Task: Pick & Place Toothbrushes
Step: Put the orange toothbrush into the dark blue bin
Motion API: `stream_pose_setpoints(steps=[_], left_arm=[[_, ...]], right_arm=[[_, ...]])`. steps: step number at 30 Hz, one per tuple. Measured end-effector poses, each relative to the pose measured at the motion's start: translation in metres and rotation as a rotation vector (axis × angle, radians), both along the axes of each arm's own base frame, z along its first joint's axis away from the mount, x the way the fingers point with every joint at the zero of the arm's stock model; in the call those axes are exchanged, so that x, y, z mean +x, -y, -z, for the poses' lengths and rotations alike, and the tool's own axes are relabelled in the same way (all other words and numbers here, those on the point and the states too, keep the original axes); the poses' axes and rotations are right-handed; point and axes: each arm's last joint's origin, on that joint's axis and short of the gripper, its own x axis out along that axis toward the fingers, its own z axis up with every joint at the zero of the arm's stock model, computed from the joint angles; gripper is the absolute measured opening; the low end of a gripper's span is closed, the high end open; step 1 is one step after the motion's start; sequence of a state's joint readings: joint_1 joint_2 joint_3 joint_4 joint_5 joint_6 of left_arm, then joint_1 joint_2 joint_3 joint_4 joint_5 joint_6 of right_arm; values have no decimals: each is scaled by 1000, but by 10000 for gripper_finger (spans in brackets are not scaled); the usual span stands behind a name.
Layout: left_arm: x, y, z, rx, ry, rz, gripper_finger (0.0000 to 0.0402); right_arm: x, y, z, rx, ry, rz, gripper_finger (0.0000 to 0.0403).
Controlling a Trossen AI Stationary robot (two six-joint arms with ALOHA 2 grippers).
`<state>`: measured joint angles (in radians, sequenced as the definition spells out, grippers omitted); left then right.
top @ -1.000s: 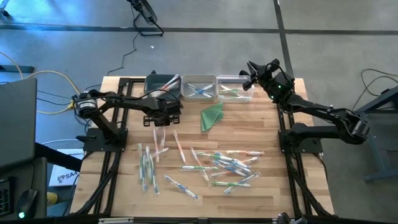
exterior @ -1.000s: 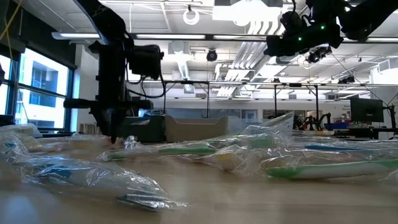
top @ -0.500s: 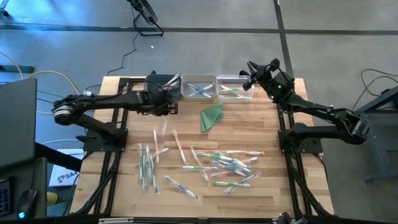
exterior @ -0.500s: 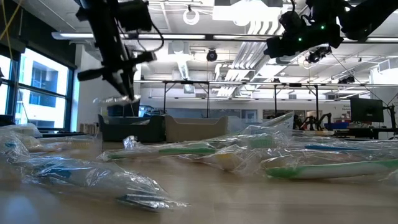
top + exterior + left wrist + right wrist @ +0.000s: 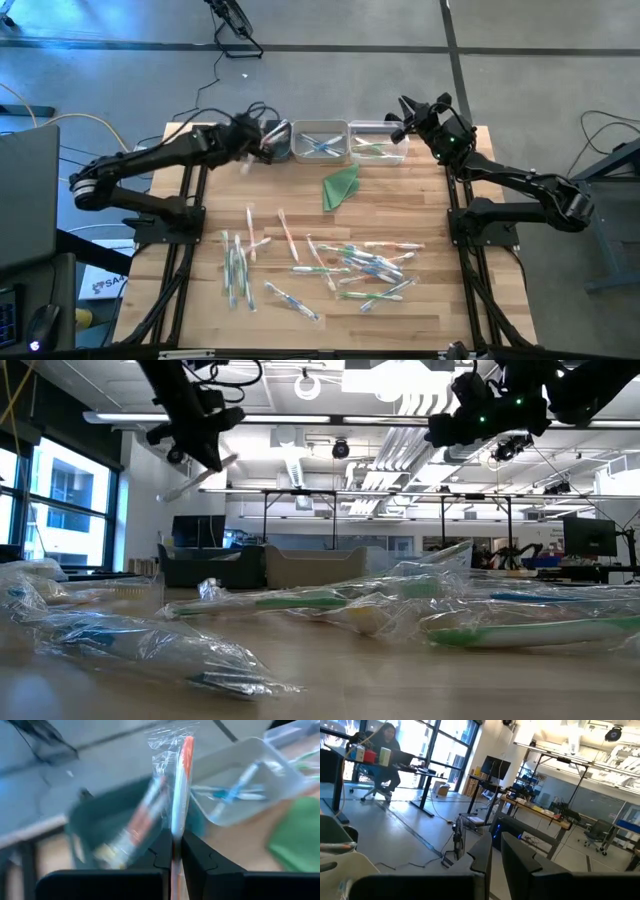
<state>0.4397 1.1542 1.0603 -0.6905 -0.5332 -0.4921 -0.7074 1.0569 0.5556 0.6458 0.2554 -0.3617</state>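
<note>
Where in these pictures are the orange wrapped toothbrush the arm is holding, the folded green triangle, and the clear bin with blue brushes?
Orange wrapped toothbrush (image 5: 179,795), left wrist view, on its shaft above the fingers.
Folded green triangle (image 5: 341,186), high view, on its middle.
Clear plastic bin with blue brushes (image 5: 296,128), high view, on its rim corner.

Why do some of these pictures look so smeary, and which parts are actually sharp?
Left wrist view: the wrapped toothbrush in the left gripper is crisp, the bins behind it smeared. Low view: the nearest wrapped toothbrushes are out of focus, the ceiling lights glare white. High view: evenly lit and sharp, except for the blurred left gripper and its toothbrush. Right wrist view: the room is clear, the right gripper dark against it.
</note>
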Motion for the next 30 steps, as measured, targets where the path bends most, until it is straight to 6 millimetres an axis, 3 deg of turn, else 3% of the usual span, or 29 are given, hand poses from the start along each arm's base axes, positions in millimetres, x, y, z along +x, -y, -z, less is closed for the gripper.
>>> stream_pose_setpoints(steps=[7,14,17,30], left_arm=[[-18,-38,-3,122,-187,12,13],[-27,-66,4,200,-142,107,13],[-27,-77,17,217,-80,180,13],[-19,-108,75,156,-197,200,13]], right_arm=[[0,0,-2,61,119,-12,34],[-1,0,-4,107,225,-31,34],[-1,-1,-5,114,251,-35,34],[-1,-1,-6,174,371,-60,34]])
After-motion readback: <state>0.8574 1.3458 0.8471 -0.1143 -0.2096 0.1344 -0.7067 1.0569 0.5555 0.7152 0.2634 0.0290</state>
